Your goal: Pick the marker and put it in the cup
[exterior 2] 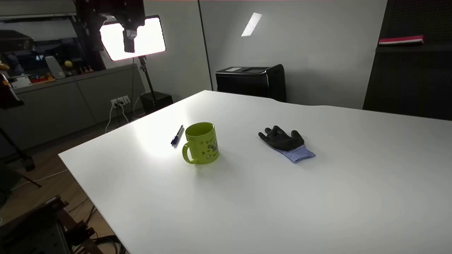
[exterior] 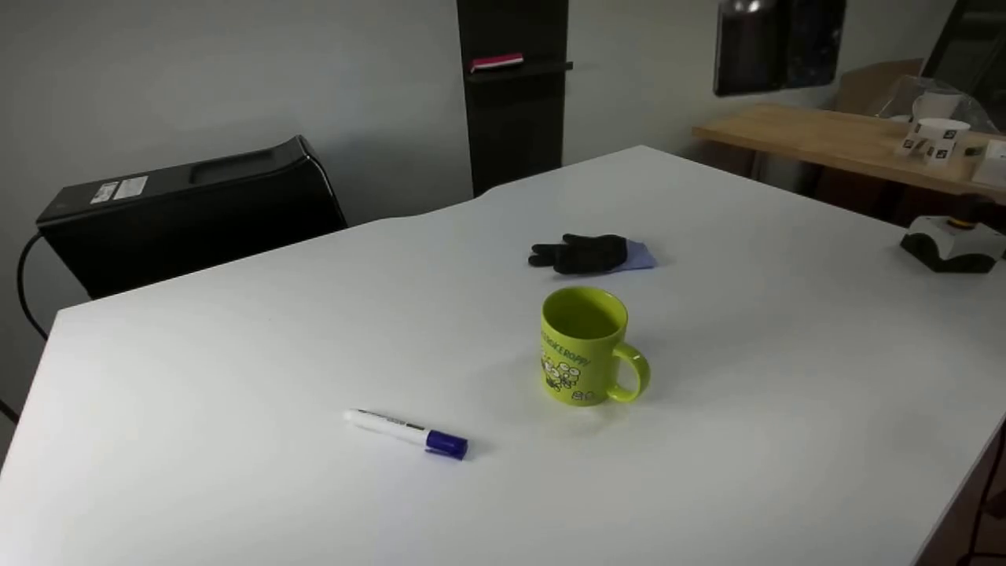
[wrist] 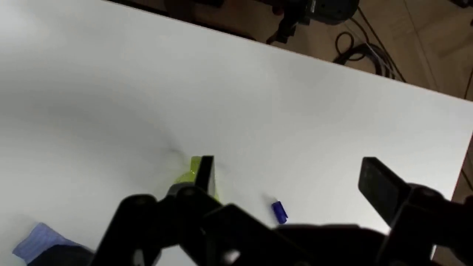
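Observation:
The marker (exterior: 391, 427) lies on the white table, with a white body and a blue-purple cap. It also lies beside the cup in an exterior view (exterior 2: 177, 135). In the wrist view only its cap (wrist: 279, 212) shows clearly; the gripper body hides the rest. The cup is a lime-green mug (exterior: 578, 369) standing upright with its handle to the side; it shows too in an exterior view (exterior 2: 206, 148). In the wrist view the cup (wrist: 184, 178) is partly hidden behind a finger. My gripper (wrist: 288, 170) is open and empty, high above the table in an exterior view (exterior 2: 111, 44).
A black glove with a blue cuff (exterior: 593, 255) lies on the table (exterior: 236, 377) near the cup; it shows also in an exterior view (exterior 2: 282, 139). A black box-shaped unit (exterior: 196, 212) stands beyond the table edge. A dark shape (exterior: 778, 47) hangs at the top right.

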Motion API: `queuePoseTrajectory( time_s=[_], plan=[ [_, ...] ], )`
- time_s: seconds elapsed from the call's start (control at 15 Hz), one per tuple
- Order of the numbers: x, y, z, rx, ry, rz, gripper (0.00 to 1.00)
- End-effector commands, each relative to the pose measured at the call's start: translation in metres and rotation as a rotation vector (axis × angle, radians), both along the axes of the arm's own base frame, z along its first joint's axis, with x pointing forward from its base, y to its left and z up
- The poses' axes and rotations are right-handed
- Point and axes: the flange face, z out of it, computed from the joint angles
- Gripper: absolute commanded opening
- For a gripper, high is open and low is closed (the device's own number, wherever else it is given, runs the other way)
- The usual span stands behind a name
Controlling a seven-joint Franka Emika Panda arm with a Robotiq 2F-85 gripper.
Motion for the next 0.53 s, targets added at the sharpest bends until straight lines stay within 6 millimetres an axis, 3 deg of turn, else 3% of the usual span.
queuePoseTrajectory(
  time_s=[0.0,0.27,0.47],
  plan=[
    [0.010,-0.003,-0.023,0.046,0.083,0.091,1.00],
    [0.029,-0.006,-0.058,0.022,0.121,0.126,1.00],
    [0.047,0.004,-0.084,0.024,0.134,0.133,1.00]
  ],
)
